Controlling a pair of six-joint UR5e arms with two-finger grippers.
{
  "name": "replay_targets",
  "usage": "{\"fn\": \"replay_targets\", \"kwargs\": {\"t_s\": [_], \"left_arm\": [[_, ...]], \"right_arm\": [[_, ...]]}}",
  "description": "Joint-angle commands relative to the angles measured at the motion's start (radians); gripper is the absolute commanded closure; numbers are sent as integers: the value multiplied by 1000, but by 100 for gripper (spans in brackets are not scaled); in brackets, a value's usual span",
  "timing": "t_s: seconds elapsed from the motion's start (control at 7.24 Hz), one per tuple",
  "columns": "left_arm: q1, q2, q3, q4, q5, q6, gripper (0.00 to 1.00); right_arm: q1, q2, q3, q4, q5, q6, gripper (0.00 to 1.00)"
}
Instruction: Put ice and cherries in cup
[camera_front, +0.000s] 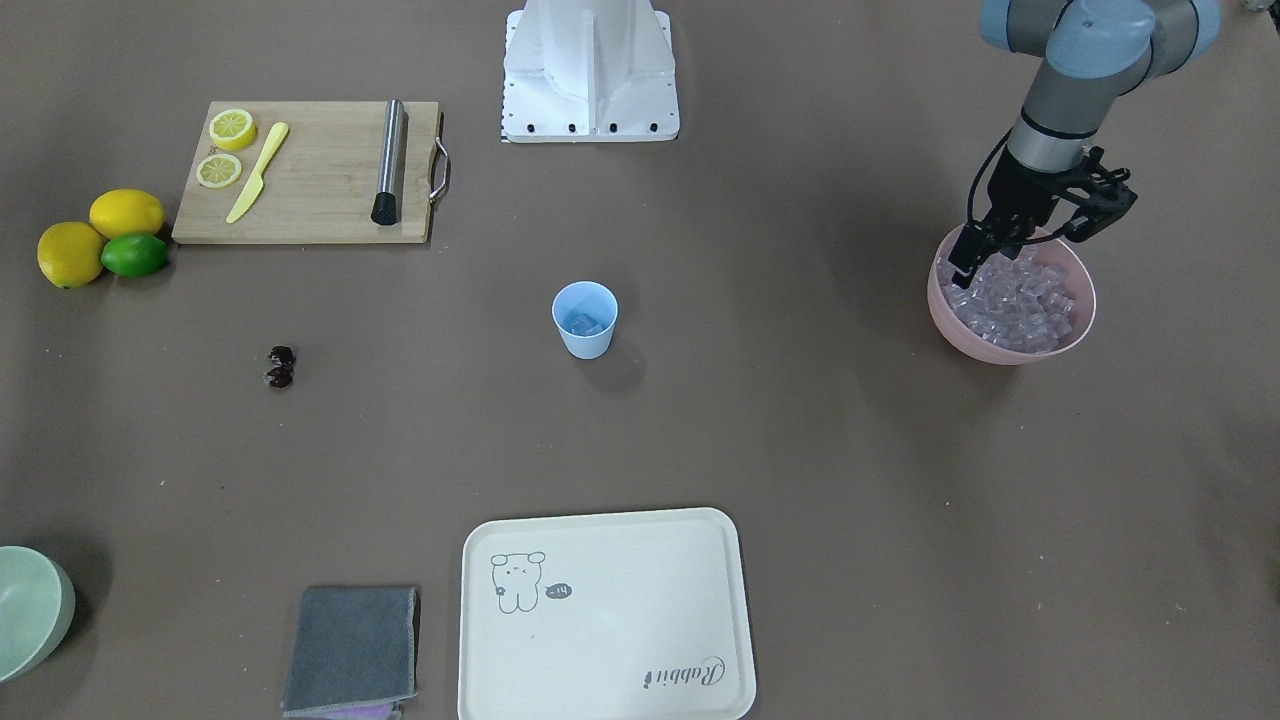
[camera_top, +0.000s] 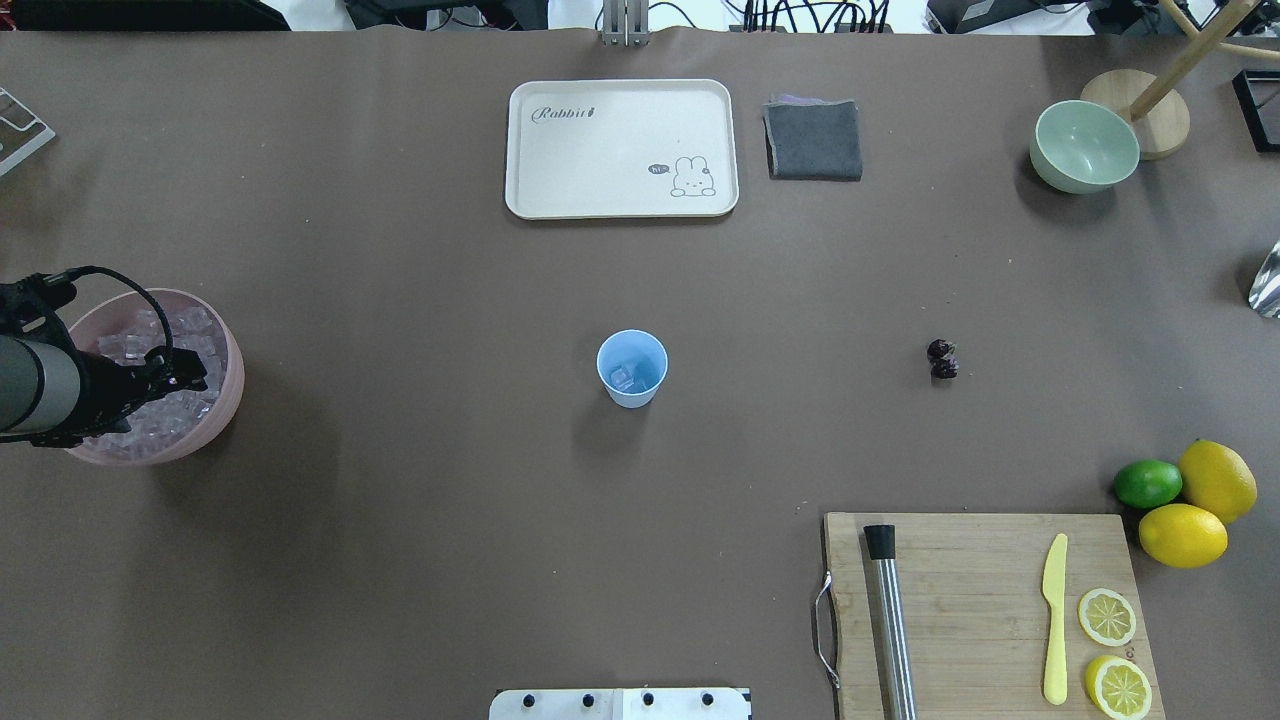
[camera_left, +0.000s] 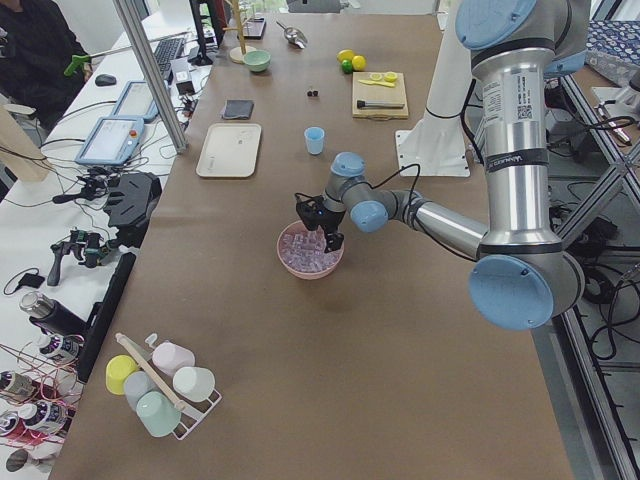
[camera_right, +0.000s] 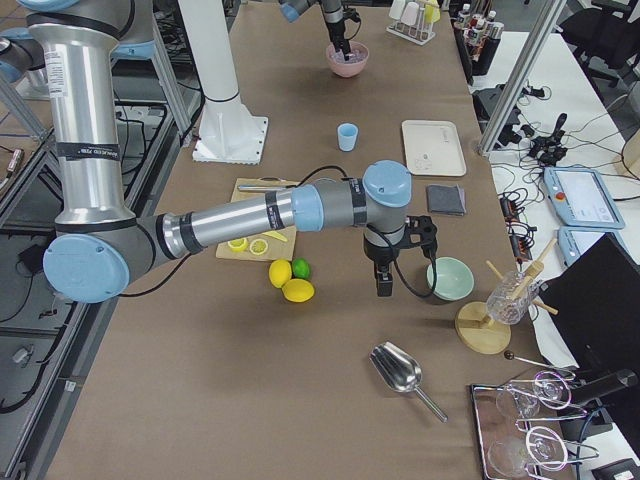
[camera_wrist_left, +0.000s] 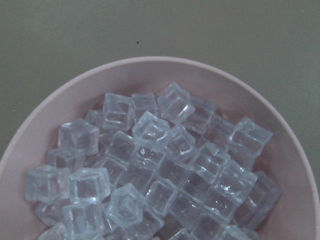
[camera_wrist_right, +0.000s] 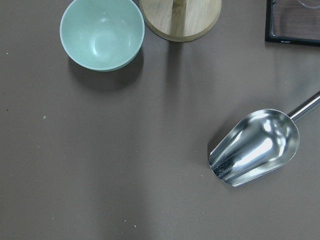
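Brown paper covers the long worktop, and the things that matter sit in a line across it. Ice is heaped in the pink bowl at the robot's left end. A few cubes already lie in the light blue cup at the middle, and the cherries rest on bare paper well off to its other side. The left pincer hangs tilted over the bowl, spread, with both tips still above the cubes. I'd say it's after more ice. It should close squarely on the flat faces of one cube sitting proud of the heap, since they look slippery, then lift straight up. The right pincer hovers far off beside the pale green bowl. Whether it is spread or pressed together I cannot tell.
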Motion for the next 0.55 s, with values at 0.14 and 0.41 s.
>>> {"fn": "replay_targets", "kwargs": {"t_s": [0.14,0.41], "left_arm": [[17,8,-2,0,3,0,30],[44,12,-50,57,3,1,39]], "right_arm": [[0,-1,13,0,-6,0,0],[0,-3,13,0,-8,-1,0]]}}
